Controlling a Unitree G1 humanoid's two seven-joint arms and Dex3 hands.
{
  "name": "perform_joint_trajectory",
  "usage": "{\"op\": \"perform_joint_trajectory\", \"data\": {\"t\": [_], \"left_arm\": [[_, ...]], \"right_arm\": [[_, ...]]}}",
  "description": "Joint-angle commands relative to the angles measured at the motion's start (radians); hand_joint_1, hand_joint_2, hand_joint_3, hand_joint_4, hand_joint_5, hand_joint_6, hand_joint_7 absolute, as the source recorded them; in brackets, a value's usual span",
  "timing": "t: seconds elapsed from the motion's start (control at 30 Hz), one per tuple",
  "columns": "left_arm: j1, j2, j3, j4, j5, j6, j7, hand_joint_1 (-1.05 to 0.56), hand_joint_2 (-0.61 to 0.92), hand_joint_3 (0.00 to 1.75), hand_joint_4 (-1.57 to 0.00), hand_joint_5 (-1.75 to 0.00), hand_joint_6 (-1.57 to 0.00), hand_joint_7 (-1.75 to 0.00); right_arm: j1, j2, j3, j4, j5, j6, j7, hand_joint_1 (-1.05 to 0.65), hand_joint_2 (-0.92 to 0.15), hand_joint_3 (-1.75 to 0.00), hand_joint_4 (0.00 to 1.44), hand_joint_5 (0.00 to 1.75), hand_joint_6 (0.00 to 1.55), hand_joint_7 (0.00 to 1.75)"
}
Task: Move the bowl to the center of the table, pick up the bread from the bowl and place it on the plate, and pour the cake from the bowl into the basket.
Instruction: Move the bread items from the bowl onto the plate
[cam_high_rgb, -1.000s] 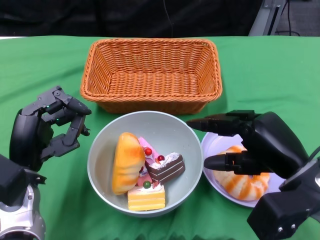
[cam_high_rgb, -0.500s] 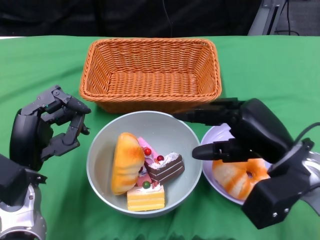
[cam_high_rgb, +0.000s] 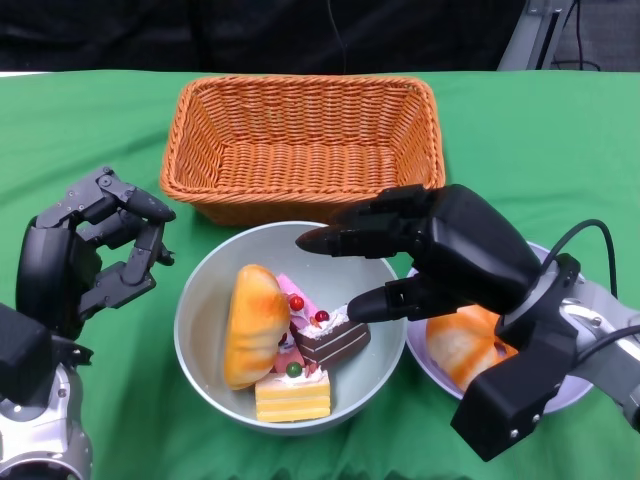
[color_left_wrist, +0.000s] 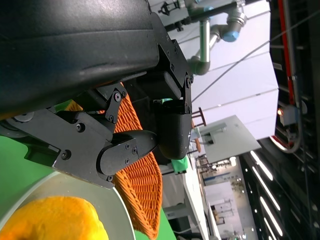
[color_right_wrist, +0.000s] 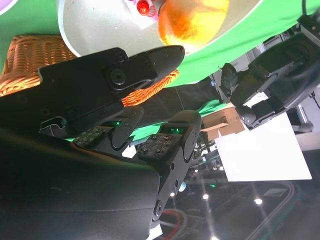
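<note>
The bread lay in the bowl, at its left side beside the cake slices; it looked light and soft, best pinched across its middle. Above the bowl's right rim, the right hand was spread wide and empty. Left of the bowl, the left hand was curled closed, holding nothing.

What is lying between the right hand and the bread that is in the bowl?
In the head view, the chocolate cake and a pink cake with red cherries lie between the right hand and the bread in the bowl.
</note>
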Motion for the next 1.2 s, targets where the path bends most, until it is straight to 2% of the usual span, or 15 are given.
{"op": "perform_joint_trajectory", "data": {"t": [0.03, 0.2, 0.3, 0.5, 0.7, 0.97, 1.2], "left_arm": [[-0.001, 0.027, 0.006, 0.000, 0.011, 0.015, 0.032, -0.17, 0.74, 0.79, -0.83, -1.56, -0.80, -1.25], [-0.001, 0.029, 0.005, -0.003, 0.025, 0.036, 0.068, -0.18, 0.71, 0.83, -0.81, -1.61, -0.80, -1.27], [0.002, 0.032, 0.005, -0.013, 0.024, 0.055, 0.070, -0.18, 0.71, 0.83, -0.78, -1.65, -0.78, -1.30], [0.004, 0.040, 0.011, -0.025, 0.005, 0.084, 0.047, -0.20, 0.82, 0.62, -0.75, -1.69, -0.76, -1.27], [0.001, 0.042, 0.016, -0.027, -0.016, 0.096, 0.023, -0.23, 0.84, 0.53, -0.73, -1.72, -0.75, -1.29], [-0.013, 0.036, 0.037, -0.024, -0.102, 0.122, -0.089, -0.18, 0.86, 0.52, -0.77, -1.67, -0.78, -1.27], [-0.010, 0.057, 0.037, -0.024, -0.078, 0.133, -0.066, -0.17, 0.88, 0.50, -0.81, -1.52, -0.81, -1.21]], "right_arm": [[-0.032, 0.002, 0.025, 0.025, -0.024, -0.011, -0.035, -0.60, -0.80, 0.00, 0.79, 0.02, 0.77, 0.01], [-0.062, -0.002, 0.071, 0.041, -0.089, -0.022, -0.100, -0.65, -0.80, 0.00, 0.77, 0.01, 0.76, 0.00], [-0.080, 0.008, 0.103, 0.065, -0.143, -0.022, -0.186, -0.68, -0.78, 0.00, 0.78, 0.01, 0.77, 0.01], [-0.128, 0.041, 0.166, 0.136, -0.197, -0.012, -0.273, -0.69, -0.75, 0.00, 0.78, 0.01, 0.77, 0.00], [-0.179, 0.070, 0.223, 0.210, -0.232, -0.016, -0.338, -0.67, -0.76, -0.01, 0.78, 0.01, 0.77, 0.00], [-0.216, 0.093, 0.275, 0.268, -0.241, -0.017, -0.364, -0.65, -0.79, -0.01, 0.77, 0.00, 0.77, 0.00], [-0.277, 0.122, 0.350, 0.360, -0.310, 0.018, -0.489, -0.65, -0.78, 0.00, 0.78, 0.01, 0.78, 0.00]]}}
